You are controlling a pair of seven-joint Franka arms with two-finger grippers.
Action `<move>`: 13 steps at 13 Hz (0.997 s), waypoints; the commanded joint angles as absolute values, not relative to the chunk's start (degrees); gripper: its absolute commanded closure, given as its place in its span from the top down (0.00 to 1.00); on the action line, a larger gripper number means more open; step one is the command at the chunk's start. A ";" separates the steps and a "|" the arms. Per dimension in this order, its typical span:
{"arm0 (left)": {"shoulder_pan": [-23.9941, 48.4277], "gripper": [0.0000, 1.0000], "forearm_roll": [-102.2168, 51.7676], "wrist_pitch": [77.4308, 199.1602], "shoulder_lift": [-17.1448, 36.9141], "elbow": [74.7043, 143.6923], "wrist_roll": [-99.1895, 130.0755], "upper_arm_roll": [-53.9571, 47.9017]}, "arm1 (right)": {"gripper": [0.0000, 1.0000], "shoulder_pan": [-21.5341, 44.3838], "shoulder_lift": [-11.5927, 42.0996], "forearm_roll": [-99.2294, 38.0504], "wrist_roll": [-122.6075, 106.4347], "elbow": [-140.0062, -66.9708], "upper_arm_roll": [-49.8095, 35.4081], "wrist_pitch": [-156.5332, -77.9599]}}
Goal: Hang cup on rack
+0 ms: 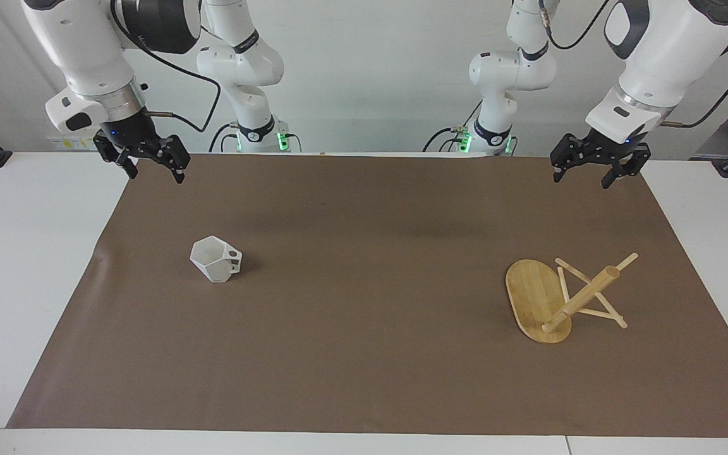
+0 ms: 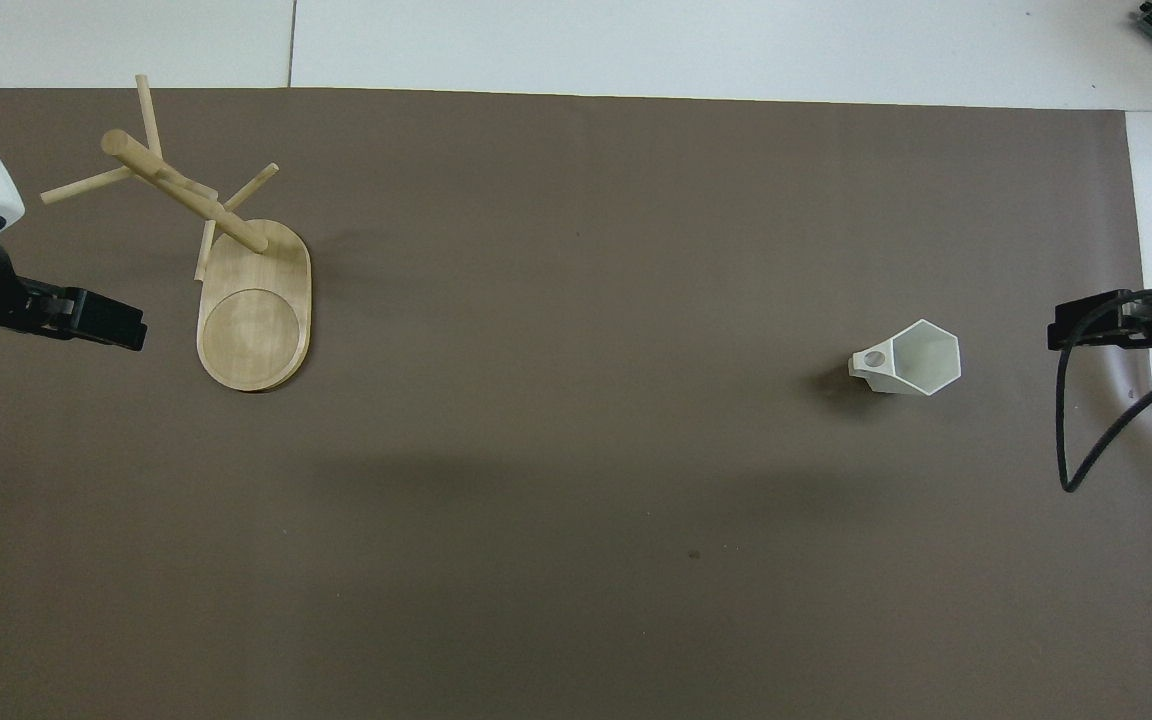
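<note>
The cup (image 1: 215,258) is a small white faceted mug. It stands upright on the brown mat toward the right arm's end, its handle pointing toward the left arm's end; it also shows in the overhead view (image 2: 911,360). The rack (image 1: 560,297), a bamboo mug tree on an oval base, stands toward the left arm's end and shows in the overhead view (image 2: 236,270). My right gripper (image 1: 154,169) hangs open and empty in the air over the mat's edge by the robots, also seen in the overhead view (image 2: 1086,330). My left gripper (image 1: 582,177) hangs open and empty over the same edge, seen in the overhead view (image 2: 111,325).
A brown mat (image 1: 364,328) covers most of the white table (image 1: 23,265). A black cable (image 2: 1096,440) loops down from the right arm. Nothing else lies between the cup and the rack.
</note>
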State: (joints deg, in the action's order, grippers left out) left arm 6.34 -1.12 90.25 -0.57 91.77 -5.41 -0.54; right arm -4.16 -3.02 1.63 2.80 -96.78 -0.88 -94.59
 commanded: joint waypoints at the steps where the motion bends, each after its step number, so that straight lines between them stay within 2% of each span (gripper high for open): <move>1: 5.80 1.00 -1.93 89.65 -1.58 92.46 -5.89 -0.70 | 1.00 -4.48 -3.96 1.41 1.06 -97.56 -1.06 -94.92; 13: 5.80 1.00 -1.93 89.65 -1.58 92.46 -5.89 -0.70 | 1.00 -4.13 -4.04 1.41 0.79 -97.65 0.09 -95.19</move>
State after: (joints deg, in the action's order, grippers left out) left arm 6.34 -1.12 90.25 -0.57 91.77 -5.42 -0.54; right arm -4.10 -3.06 1.63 2.28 -96.78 -0.16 -94.61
